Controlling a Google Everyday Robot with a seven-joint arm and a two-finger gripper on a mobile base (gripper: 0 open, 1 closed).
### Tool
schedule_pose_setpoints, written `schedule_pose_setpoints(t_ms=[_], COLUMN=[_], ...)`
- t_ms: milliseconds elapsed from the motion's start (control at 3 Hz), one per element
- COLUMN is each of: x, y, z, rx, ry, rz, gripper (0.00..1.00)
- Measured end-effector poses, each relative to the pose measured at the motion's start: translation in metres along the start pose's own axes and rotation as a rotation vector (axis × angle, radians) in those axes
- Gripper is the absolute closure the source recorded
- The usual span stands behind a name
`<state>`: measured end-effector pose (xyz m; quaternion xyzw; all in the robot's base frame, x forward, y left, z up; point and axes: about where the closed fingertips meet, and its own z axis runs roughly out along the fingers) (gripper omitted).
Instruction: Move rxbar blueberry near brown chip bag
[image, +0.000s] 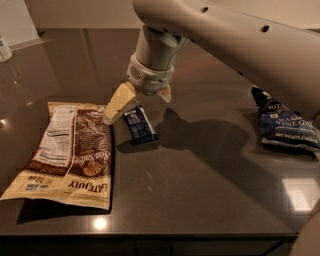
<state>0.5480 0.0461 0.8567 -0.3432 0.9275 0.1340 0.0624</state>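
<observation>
The rxbar blueberry is a small dark blue wrapper with white lettering. It lies flat on the dark tabletop, just right of the brown chip bag, a large flat brown and cream bag with "Late July" and "Sea Salt" lettering. My gripper hangs just above the bar. Its cream fingers are spread apart, one over the bag's right edge, the other at the bar's far right. The bar is not held.
A crinkled dark blue chip bag lies at the right edge of the table. A white container stands at the far left. My arm crosses the top of the view. The table's front edge runs along the bottom.
</observation>
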Motion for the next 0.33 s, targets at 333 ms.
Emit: schedule_pose_setpoints(t_ms=[333], x=[0.0000], y=[0.0000], z=[0.0000], rx=[0.000], ry=[0.000], rz=[0.000], gripper=[0.00])
